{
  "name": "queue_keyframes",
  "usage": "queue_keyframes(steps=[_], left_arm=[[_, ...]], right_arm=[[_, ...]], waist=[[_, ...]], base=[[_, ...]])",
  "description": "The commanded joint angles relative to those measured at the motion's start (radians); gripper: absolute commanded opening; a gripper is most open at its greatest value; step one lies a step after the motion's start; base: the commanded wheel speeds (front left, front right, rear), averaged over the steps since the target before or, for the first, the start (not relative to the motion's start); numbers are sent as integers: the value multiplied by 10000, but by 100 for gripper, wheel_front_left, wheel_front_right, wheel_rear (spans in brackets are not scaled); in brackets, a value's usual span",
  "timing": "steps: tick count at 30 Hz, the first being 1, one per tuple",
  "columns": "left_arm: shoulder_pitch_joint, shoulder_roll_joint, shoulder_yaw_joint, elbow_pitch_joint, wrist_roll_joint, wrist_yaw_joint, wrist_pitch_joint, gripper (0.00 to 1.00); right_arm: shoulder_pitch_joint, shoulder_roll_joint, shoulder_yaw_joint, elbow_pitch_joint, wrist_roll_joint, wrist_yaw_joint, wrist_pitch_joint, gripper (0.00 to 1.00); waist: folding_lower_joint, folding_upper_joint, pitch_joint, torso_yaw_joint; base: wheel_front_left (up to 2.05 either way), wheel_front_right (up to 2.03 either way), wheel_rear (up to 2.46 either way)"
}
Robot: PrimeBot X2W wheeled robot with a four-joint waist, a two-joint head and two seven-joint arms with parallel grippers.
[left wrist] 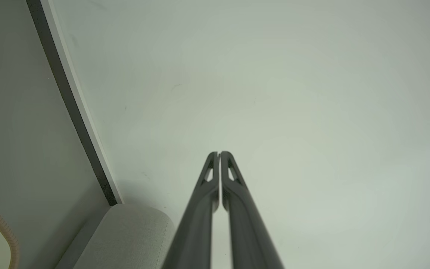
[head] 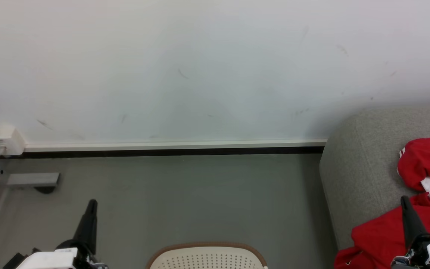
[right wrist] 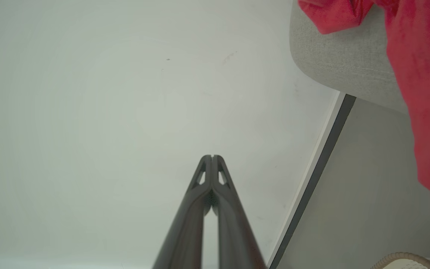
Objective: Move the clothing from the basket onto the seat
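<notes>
The left gripper point(head: 92, 204) and right gripper point(head: 404, 200) are held level, fingers pressed together and empty. The right is clear of the clothing point(head: 424, 160) draped on the seat point(head: 360, 168).

This looks like a plain indoor room fitted with a few household pieces rather than a furnished home. A bare white wall point(head: 215, 67), marked by faint dark scuffs, meets a smooth grey floor point(head: 200, 198) along a white skirting board point(head: 174, 144) with a black strip beneath it. At the right stands a grey upholstered sofa seat point(head: 360, 168) with red sportswear clothing point(head: 427, 160) heaped on it, and a cream perforated laundry basket point(head: 207, 257) sits on the floor nearby (the only domestic touches). In the left corner a small white wall box point(head: 4, 140) is mounted above the skirting, beside a grey metal foot point(head: 32, 180) of some frame, which gives the place a utilitarian, test-room feel.
</notes>
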Motion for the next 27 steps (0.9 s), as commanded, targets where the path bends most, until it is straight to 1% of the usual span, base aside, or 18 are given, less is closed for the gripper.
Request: queue_keyframes(steps=[1,27], left_arm=[[-78,20,26,-37,-139,-67,40,0],[-75,20,23,-38,-142,-66,38,0]], right_arm=[[123,9,-48,-56,15,-19,39,0],[120,6,-47,-55,15,-17,40,0]], waist=[[0,-1,0,1],[0,-1,0,1]], base=[[0,0,0],[0,0,0]])
